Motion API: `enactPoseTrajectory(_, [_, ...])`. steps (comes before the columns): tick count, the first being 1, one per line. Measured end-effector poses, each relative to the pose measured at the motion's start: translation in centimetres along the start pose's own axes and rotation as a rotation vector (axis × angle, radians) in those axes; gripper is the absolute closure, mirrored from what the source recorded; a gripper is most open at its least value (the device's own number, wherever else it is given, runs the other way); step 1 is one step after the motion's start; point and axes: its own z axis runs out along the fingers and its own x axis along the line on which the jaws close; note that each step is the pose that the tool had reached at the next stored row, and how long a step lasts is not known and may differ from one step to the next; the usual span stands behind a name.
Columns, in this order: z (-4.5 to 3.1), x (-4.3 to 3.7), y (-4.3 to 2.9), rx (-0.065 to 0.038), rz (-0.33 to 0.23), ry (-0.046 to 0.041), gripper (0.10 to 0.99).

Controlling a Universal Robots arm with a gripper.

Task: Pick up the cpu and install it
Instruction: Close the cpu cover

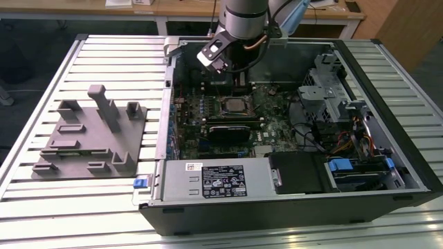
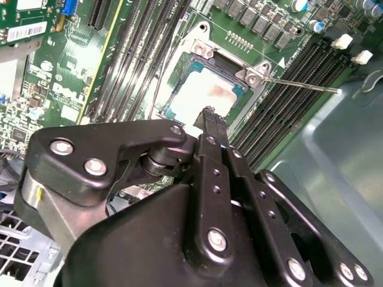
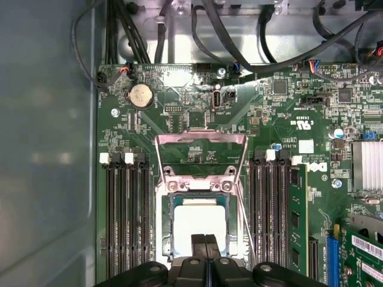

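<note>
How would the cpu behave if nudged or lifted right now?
The cpu looks thin, flat and rigid, so it is probably stiff and light. Its smooth, pale metal top likely offers little grip. Seated inside the socket, it should resist sliding sideways.

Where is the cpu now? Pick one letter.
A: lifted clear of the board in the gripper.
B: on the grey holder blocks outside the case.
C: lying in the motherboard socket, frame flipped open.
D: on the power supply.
C: in the first wrist view the cpu lies flat in the socket, its frame raised, the gripper over it.
</note>
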Motion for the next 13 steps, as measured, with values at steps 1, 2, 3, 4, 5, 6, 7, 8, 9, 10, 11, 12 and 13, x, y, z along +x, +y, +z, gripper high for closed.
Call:
enactPoseTrajectory(1, [0.0, -0.08, 0.0, 0.0, 0.0, -0.0001, 0.98])
enactPoseTrajectory(2, [0.0, -0.15, 0.0, 0.0, 0.0, 0.0, 0.98])
enactPoseTrajectory(3, [0.0, -0.2, 0.0, 0.0, 0.0, 0.0001, 0.98])
enactPoseTrajectory(4, [0.0, -0.23, 0.0, 0.0, 0.0, 0.0001, 0.98])
enactPoseTrajectory(5, [-0.01, -0.24, 0.0, 0.0, 0.0, 0.0, 0.98])
enactPoseTrajectory(6, [-0.07, -0.25, 0.0, 0.0, 0.0, -0.0003, 0.98])
enactPoseTrajectory(7, [-0.17, -0.25, 0.0, 0.0, 0.0, -0.0001, 0.98])
enactPoseTrajectory(8, [-0.33, -0.25, 0.01, 0.0, 0.0, 0.0, 0.98])
enactPoseTrajectory(9, [-0.53, -0.25, 0.02, 0.0, 0.0, 0.0, 0.98])
enactPoseTrajectory(10, [-0.76, -0.24, 0.03, 0.0, 0.0, 0.0, 0.98])
enactPoseTrajectory(11, [-1.02, -0.24, 0.03, 0.0, 0.0, 0.0001, 0.98])
enactPoseTrajectory(12, [-1.3, -0.23, 0.04, 0.0, 0.0, 0.0, 0.98])
enactPoseTrajectory(13, [-1.6, -0.23, 0.05, 0.0, 0.0, 0.0, 0.98])
